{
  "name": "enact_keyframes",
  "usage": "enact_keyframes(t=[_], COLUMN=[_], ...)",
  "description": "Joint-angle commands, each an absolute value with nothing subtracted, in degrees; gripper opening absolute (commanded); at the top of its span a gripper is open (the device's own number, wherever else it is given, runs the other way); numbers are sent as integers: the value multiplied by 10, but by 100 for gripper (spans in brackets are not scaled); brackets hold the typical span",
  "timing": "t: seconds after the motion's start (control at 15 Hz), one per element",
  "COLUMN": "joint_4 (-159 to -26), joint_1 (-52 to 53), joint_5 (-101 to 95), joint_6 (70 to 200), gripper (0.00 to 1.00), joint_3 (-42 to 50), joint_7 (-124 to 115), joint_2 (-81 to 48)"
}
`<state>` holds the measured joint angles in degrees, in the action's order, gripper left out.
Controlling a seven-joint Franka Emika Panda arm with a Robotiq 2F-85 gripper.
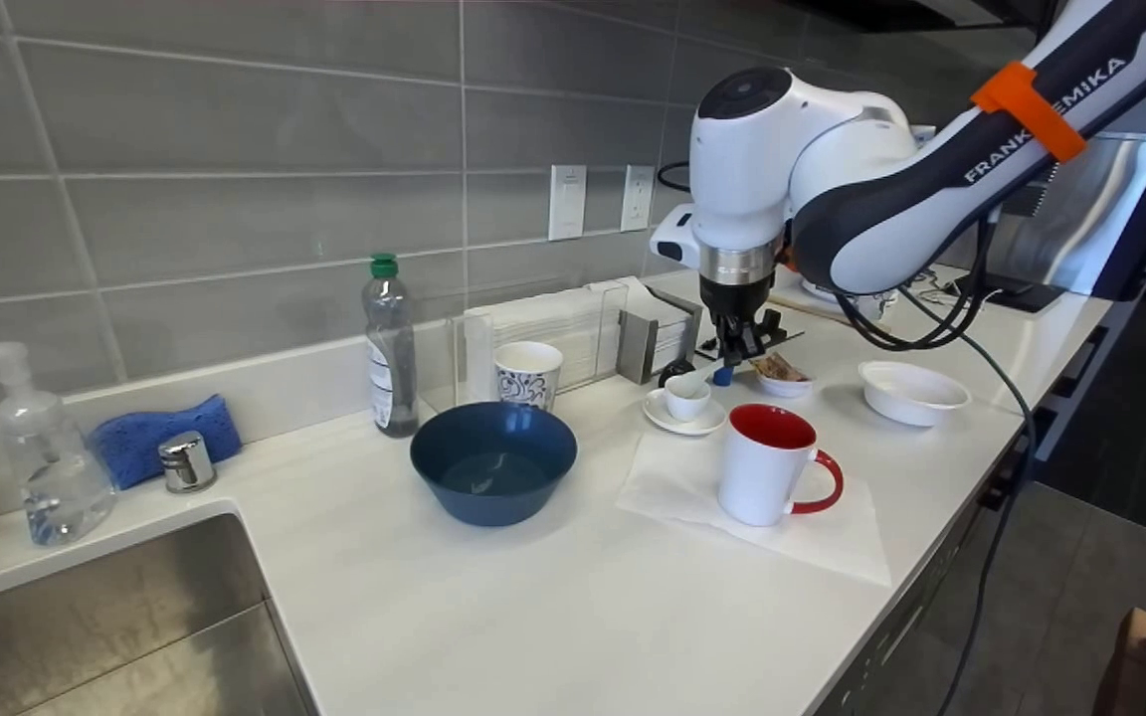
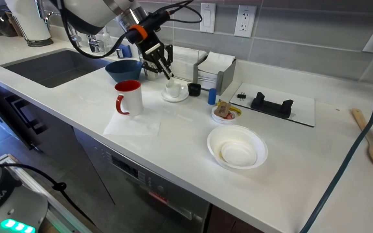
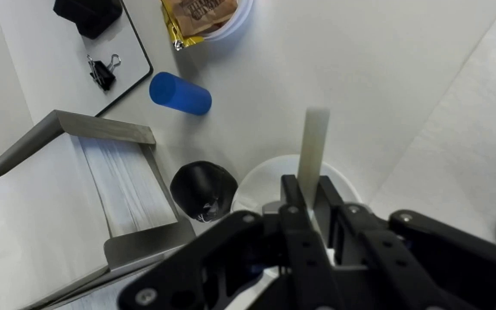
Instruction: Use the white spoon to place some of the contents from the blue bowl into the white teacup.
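My gripper (image 1: 738,354) is shut on the handle of the white spoon (image 3: 313,146), whose end sticks out past the fingertips (image 3: 307,187) in the wrist view. The spoon (image 1: 700,376) slants down to the white teacup (image 1: 687,406), its head at or in the cup's mouth; I cannot tell if it holds anything. The teacup (image 2: 173,90) stands upright on its saucer (image 2: 174,99), just below the gripper (image 2: 170,76). In the wrist view the fingers partly hide the cup, and only the saucer (image 3: 254,191) shows clearly. The dark-blue bowl (image 1: 493,505) stands nearer the sink; its contents cannot be made out.
A white mug with red handle (image 1: 762,477) stands on a napkin (image 1: 832,542) near the teacup. Close around the saucer are a black object (image 3: 204,189), a blue cylinder (image 3: 181,93) and a napkin holder (image 2: 214,72). A patterned cup (image 1: 527,376) stands behind the blue bowl.
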<state>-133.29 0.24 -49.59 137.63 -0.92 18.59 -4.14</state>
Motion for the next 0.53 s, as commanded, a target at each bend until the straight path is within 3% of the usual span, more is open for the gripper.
enact_keyframes(t=[0.0,0.47], joint_4=[-1326,-1334], joint_1=[3,-4], joint_5=[-485,-470], joint_6=[1377,1379], gripper=[3,3], joint_3=[-8,0], joint_7=[182,185], joint_2=[-47,-34])
